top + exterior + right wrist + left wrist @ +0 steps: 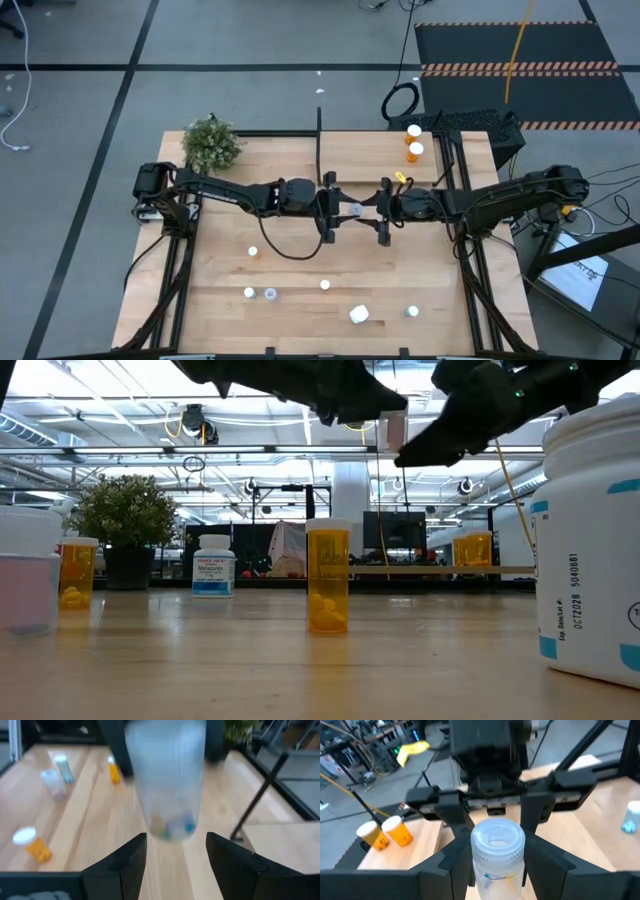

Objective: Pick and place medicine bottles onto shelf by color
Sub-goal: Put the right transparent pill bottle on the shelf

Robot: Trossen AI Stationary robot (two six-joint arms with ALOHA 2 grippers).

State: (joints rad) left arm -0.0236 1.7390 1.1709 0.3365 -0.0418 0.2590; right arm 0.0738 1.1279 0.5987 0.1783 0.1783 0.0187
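A small clear bottle point(497, 845) with a ribbed clear cap hangs above the table's middle point(355, 210), upright, with my left gripper point(343, 207) shut on it. My right gripper point(175, 855) faces it from the table's right, open. Its fingers point(536, 810) stand on either side just beyond the bottle, apart from it. The shelf point(365, 160) lies at the table's far right, bearing two orange bottles point(415, 141) on their bases. Several more small bottles point(270, 294) stand near the table's near edge. My left gripper pinches the clear bottle's body just below the cap point(476, 865) between its two fingers point(450, 870). The fingers come nearly level from the table's left. The bottle stands upright in the hold, cap up, lifted clear of the table point(393, 430).
A green plant point(212, 143) stands at the far left corner. A larger white bottle point(358, 314) and small ones point(412, 312) stand near the near edge. A black post point(319, 130) rises at the shelf's left corner. Bare wood lies under both grippers.
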